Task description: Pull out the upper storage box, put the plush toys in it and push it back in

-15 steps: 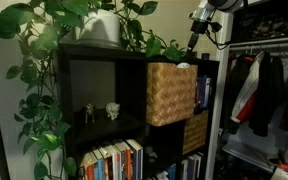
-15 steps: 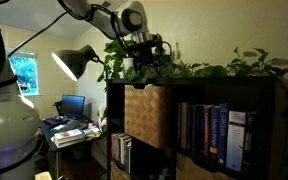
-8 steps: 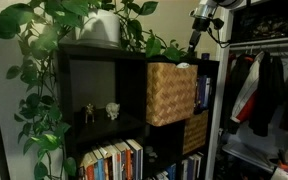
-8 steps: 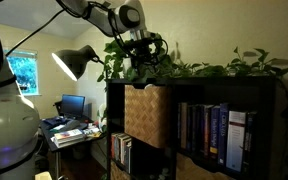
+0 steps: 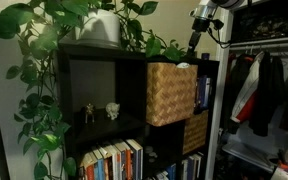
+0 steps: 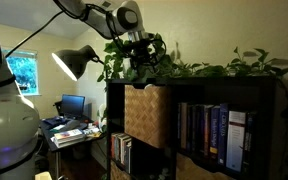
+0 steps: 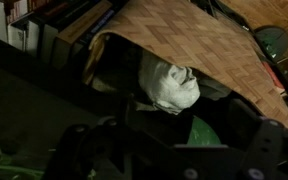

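The upper storage box of light tan wicker stands partly pulled out of the black shelf; it also shows in the other exterior view. My gripper hangs just above its open top, among plant leaves. In the wrist view the gripper looks down past the wicker wall into the dark box. A white plush toy with a green part lies below, apart from the jaws, which stand wide. Two small figurines sit in the left cubby.
A trailing plant with a white pot covers the shelf top. A darker golden bin sits below the box. Books fill the lower shelf and the right cubby. A desk lamp stands beside the shelf.
My gripper has moved slightly sideways above the box. The box and the figurines in the cubby have not moved.
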`<control>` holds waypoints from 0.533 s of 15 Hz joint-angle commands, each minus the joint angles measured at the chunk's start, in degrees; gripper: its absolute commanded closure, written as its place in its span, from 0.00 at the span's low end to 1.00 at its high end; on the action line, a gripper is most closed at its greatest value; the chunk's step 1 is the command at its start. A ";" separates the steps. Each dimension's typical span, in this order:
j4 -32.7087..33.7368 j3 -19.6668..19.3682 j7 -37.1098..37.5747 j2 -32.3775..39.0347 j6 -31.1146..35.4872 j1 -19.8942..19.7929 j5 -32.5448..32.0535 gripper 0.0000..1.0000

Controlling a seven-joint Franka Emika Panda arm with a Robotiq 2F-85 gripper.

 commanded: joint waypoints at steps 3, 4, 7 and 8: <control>-9.50 2.85 7.68 -9.01 3.60 0.31 -2.25 0.00; -10.76 3.28 9.16 -10.22 3.91 0.30 -2.13 0.00; -14.86 4.27 14.48 -13.38 6.46 -0.20 -1.74 0.00; -16.12 4.41 15.89 -14.11 7.39 -0.22 -1.51 0.00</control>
